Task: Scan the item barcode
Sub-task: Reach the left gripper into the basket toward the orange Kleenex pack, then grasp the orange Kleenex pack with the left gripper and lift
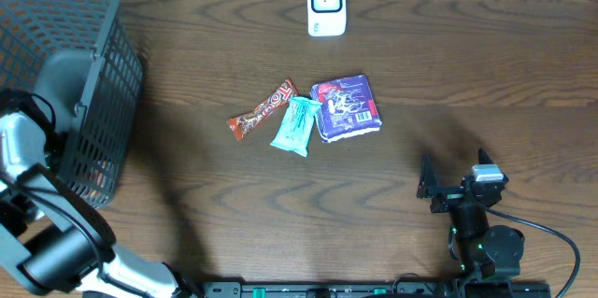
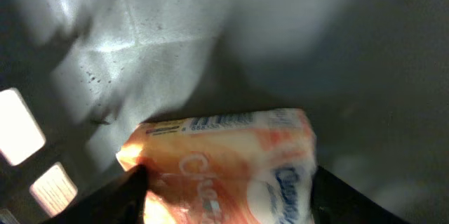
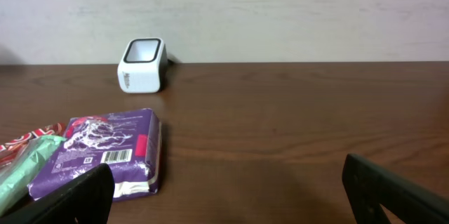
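Dark brown wood-grain desk (image 1: 467, 83) carries everything we see. A white box-shaped barcode scanner (image 1: 326, 4) (image 3: 142, 64) stands upright at its far edge. Near the middle lie three wrapped goods in a row. The first is a red-brown candy bar wrapper (image 1: 263, 109) (image 3: 17, 140). A teal plastic pouch (image 1: 293, 126) (image 3: 21, 168) lies just beside it. A purple flat packet (image 1: 348, 108) (image 3: 112, 150) touches the pouch's other side, and the right wrist view shows a barcode label on its near face.

On the left end stands a dark grey plastic mesh basket (image 1: 93, 18), and we see the left arm (image 1: 23, 149) reaching into it. Inside, in the left wrist view, an orange-and-white plastic packet (image 2: 224, 147) lies on the basket floor with a printed blue barcode strip along its upper edge. The left gripper (image 2: 228, 182) has one finger on each side of this packet, close against its ends. We cannot tell whether they already pinch it.

The right gripper (image 1: 455, 181) (image 3: 226, 175) hovers over the desk's near right part, jaws spread wide and holding nothing. It is well apart from the three goods and faces the scanner.
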Controlling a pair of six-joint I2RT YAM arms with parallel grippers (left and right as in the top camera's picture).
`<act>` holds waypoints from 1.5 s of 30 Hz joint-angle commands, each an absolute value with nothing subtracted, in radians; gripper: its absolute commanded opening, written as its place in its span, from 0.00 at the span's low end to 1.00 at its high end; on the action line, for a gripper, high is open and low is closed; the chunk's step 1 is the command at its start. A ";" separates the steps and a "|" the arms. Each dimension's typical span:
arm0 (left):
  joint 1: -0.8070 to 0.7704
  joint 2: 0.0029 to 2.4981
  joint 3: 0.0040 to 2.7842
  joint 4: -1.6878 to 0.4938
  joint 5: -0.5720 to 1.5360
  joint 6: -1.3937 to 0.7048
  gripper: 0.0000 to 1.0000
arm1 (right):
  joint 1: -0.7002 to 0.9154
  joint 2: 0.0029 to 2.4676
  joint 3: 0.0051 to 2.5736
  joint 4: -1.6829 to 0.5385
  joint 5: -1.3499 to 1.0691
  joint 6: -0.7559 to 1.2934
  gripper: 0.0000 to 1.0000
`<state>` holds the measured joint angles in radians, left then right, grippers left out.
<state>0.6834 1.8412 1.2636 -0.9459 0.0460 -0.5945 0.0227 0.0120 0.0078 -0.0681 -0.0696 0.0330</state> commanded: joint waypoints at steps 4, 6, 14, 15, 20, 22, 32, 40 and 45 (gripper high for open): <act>0.680 1.885 1.253 -0.950 0.041 -0.596 0.45 | 0.019 0.007 0.006 -0.071 -0.061 0.029 0.99; 0.680 1.884 1.254 -0.946 0.041 -0.596 0.33 | 0.019 0.007 0.006 -0.071 -0.061 0.029 0.99; 0.680 1.855 1.338 -0.972 0.054 -0.595 0.07 | 0.019 0.007 0.006 -0.071 -0.061 0.029 0.99; 0.680 1.842 1.359 -0.978 0.069 -0.585 0.07 | 0.019 0.007 0.006 -0.071 -0.061 0.029 0.99; 0.680 1.727 1.477 -0.975 0.193 -0.570 0.07 | 0.019 0.007 0.006 -0.071 -0.061 0.029 0.99; 0.680 1.658 1.526 -0.951 0.247 -0.570 0.07 | 0.019 0.007 0.006 -0.071 -0.061 0.029 0.99; 0.669 1.283 1.588 -0.723 0.474 -0.607 0.07 | 0.019 0.007 0.006 -0.071 -0.061 0.029 0.99; 0.468 1.135 1.588 -0.596 0.479 -0.582 0.07 | 0.019 0.007 0.006 -0.071 -0.061 0.029 0.99; 0.205 1.137 1.588 -0.593 0.483 -0.447 0.07 | 0.019 0.007 0.006 -0.071 -0.061 0.029 0.99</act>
